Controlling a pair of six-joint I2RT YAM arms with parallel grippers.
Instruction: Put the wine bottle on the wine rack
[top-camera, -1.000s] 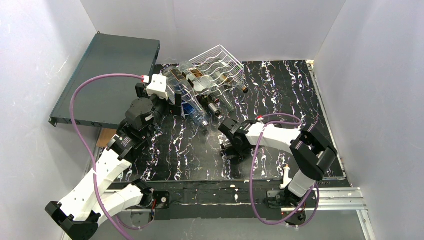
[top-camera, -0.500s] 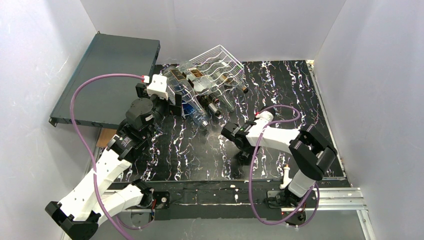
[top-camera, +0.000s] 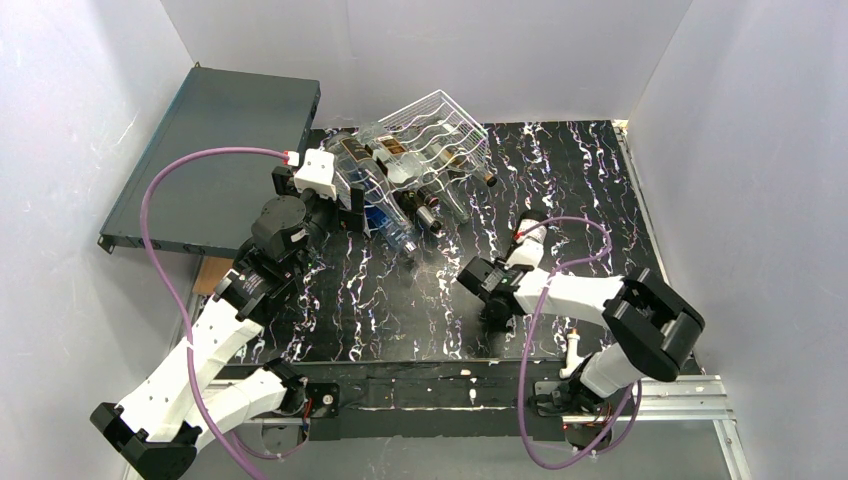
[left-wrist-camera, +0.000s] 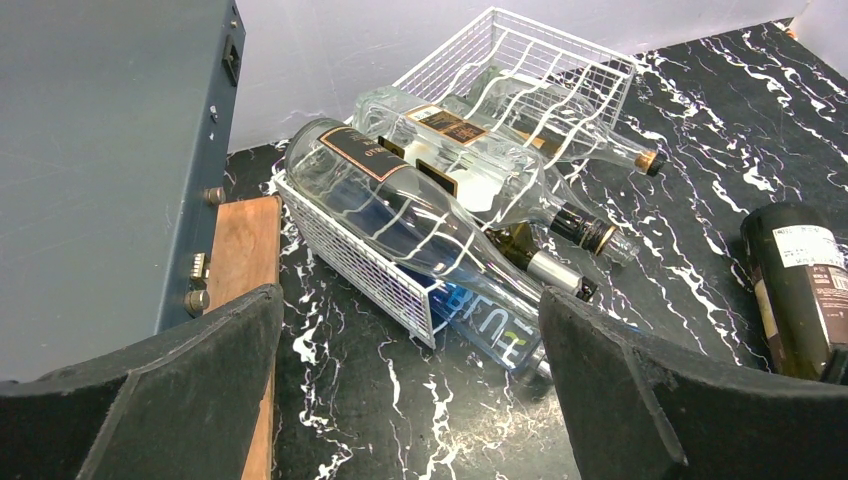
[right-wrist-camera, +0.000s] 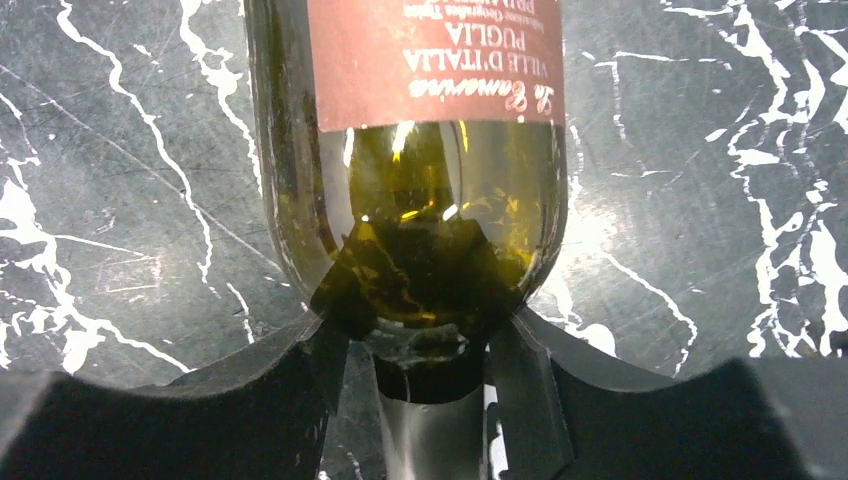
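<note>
- Top external view: from high above and behind the arm bases, looking steeply down over the black white-veined marble tabletop.
- Left wrist view: raised, facing forward across that tabletop to the white wire-grid wine rack at middling range, framed by the black padded fingers of the left gripper.
- Right wrist view: facing the tabletop, very close on a green glass wine bottle whose neck sits between the fingers of the right gripper.
- The top and left wrist views share the rack, its clear glass bottles and the flat dark grey box.
</note>
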